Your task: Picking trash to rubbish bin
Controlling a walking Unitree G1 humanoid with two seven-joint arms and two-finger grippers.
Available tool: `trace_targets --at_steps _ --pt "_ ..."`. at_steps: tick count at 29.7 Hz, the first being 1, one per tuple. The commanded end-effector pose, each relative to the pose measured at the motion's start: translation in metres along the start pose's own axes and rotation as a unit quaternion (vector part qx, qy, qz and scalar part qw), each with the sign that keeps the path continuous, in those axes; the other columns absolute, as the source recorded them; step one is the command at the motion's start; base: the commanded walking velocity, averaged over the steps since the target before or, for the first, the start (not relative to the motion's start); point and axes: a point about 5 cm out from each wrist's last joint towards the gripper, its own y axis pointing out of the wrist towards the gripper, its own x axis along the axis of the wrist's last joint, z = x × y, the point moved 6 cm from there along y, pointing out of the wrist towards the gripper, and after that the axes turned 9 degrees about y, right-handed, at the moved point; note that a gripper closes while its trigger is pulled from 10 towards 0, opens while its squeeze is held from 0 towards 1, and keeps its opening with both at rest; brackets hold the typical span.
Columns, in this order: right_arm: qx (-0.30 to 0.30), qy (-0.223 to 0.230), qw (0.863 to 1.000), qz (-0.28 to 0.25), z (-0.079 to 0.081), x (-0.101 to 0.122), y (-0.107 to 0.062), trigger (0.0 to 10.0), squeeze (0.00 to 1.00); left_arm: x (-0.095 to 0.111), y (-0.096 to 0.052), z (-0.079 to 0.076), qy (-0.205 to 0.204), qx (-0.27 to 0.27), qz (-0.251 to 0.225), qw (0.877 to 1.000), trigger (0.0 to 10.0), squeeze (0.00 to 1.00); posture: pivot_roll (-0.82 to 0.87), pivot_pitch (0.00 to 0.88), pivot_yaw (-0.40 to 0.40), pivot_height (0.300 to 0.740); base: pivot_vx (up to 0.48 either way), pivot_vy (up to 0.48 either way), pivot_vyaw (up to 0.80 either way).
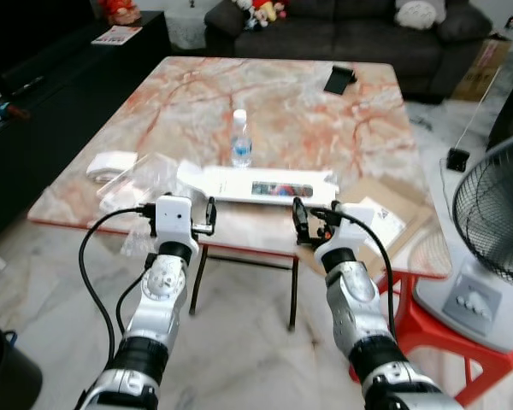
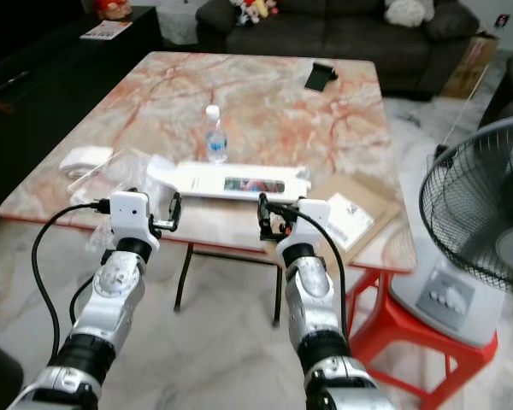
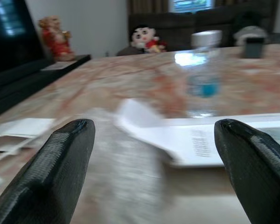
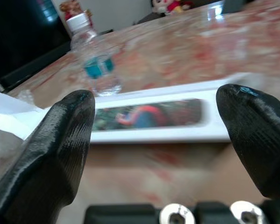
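Observation:
A clear water bottle (image 1: 240, 138) with a blue label stands upright on the marble table (image 1: 282, 94). Just in front of it lies a long flat white box (image 1: 256, 184) with a picture window. Crumpled clear plastic (image 1: 145, 178) and a white packet (image 1: 111, 163) lie to the left. My left gripper (image 1: 193, 218) hovers open at the table's front edge, facing the box's left end (image 3: 177, 140) and the bottle (image 3: 203, 77). My right gripper (image 1: 315, 220) is open too, level with the front edge, facing the box (image 4: 158, 116) and the bottle (image 4: 95, 63). Neither holds anything.
Flat brown cardboard with white paper (image 1: 380, 213) lies at the table's front right corner. A black object (image 1: 339, 79) sits far back. A standing fan (image 1: 496, 222) and a red stool (image 1: 419, 333) are at the right, a dark bin (image 1: 4, 367) low left, a sofa (image 1: 342, 30) behind.

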Motion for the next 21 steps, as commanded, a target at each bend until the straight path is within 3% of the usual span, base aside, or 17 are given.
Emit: trace_targets --at_steps 1,21 --pt "0.013 0.007 1.000 0.000 0.011 -0.001 0.002 10.0 0.00 -0.001 -0.003 0.007 0.014 0.007 0.000 1.000 10.0 0.00 0.06 0.098 0.034 0.740 0.000 0.000 0.00" --pt "0.009 0.012 1.000 0.000 0.008 -0.001 0.001 10.0 0.00 0.015 -0.006 0.008 0.004 0.008 -0.023 1.000 10.0 0.00 0.06 0.103 0.038 0.740 0.000 0.000 0.00"
